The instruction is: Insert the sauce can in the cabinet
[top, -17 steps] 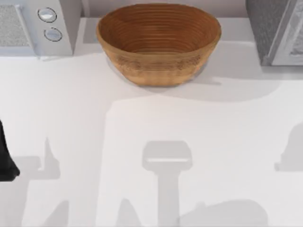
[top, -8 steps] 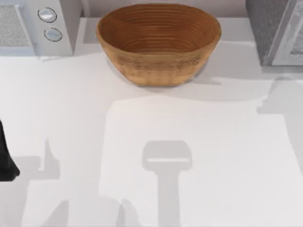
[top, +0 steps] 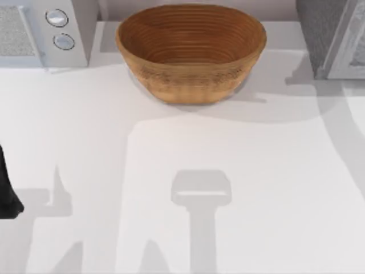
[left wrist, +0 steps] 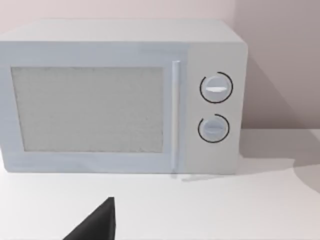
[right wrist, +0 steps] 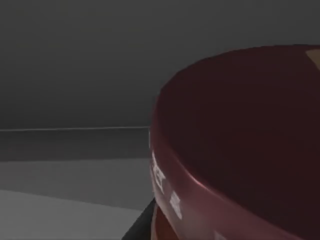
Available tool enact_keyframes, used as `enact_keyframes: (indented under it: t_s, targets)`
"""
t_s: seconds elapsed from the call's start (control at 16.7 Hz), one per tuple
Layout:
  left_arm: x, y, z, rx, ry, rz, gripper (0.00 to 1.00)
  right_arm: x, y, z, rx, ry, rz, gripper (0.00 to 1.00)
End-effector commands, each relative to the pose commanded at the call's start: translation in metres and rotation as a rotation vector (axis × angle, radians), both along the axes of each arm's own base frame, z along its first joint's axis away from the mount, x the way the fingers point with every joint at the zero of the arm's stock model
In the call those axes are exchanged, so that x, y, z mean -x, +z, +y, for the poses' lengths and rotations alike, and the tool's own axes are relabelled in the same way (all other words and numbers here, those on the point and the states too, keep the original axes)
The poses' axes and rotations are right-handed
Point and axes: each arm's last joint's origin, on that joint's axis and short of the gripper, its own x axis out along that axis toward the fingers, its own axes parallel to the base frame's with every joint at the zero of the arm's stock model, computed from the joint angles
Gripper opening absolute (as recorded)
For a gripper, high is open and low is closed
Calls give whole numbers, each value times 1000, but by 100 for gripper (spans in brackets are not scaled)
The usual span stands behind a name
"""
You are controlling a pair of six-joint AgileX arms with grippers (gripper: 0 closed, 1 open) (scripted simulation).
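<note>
- The sauce can (right wrist: 240, 145) is seen very close in the right wrist view, its dark maroon lid uppermost, with a dim grey interior and a pale horizontal edge behind it; it is judged to lie at or just inside the cabinet (top: 328, 34), though this cannot be confirmed from above.
- The can's long axis appears roughly upright, slightly tilted across the wrist view.
- A dark sliver beside the can's lower edge may be part of the right gripper; whether that gripper is closed on the can or has let go cannot be told.
- The coming move is judged to turn on the can lying directly ahead of the right gripper, toward the cabinet's inside; the right arm is plainly the nearer one.
- The left gripper (left wrist: 95, 225) is parked well away from the cabinet, facing the microwave (left wrist: 120, 95); a dark fingertip is seen, but its opening cannot be told.
- The woven basket (top: 191, 51) sits on the tabletop (top: 228, 171) between microwave and cabinet.
- Compared with a second ago, the right arm's shadow has shifted across the tabletop up against the cabinet's front; basket and microwave are unmoved.
</note>
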Motion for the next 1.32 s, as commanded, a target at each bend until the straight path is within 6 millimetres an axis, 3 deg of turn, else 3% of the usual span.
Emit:
enact_keyframes:
  t_s: [0.24,0.6,0.72,0.84,1.14,1.32]
  targets:
    - [0,0,0,0,0,0,100,-21,14,10,17,21,8,0]
    - [0,0,0,0,0,0,100,-23,14,11,16,21,10,0]
    - [0,0,0,0,0,0,100,-32,16,11,17,26,5,0]
    - [0,0,0,0,0,0,100,-55,16,12,16,24,10,0]
    - [0,0,0,0,0,0,100,-137,1,14,23,18,33,0]
    - [0,0,0,0,0,0,100,-167,-5,11,20,19,17,0]
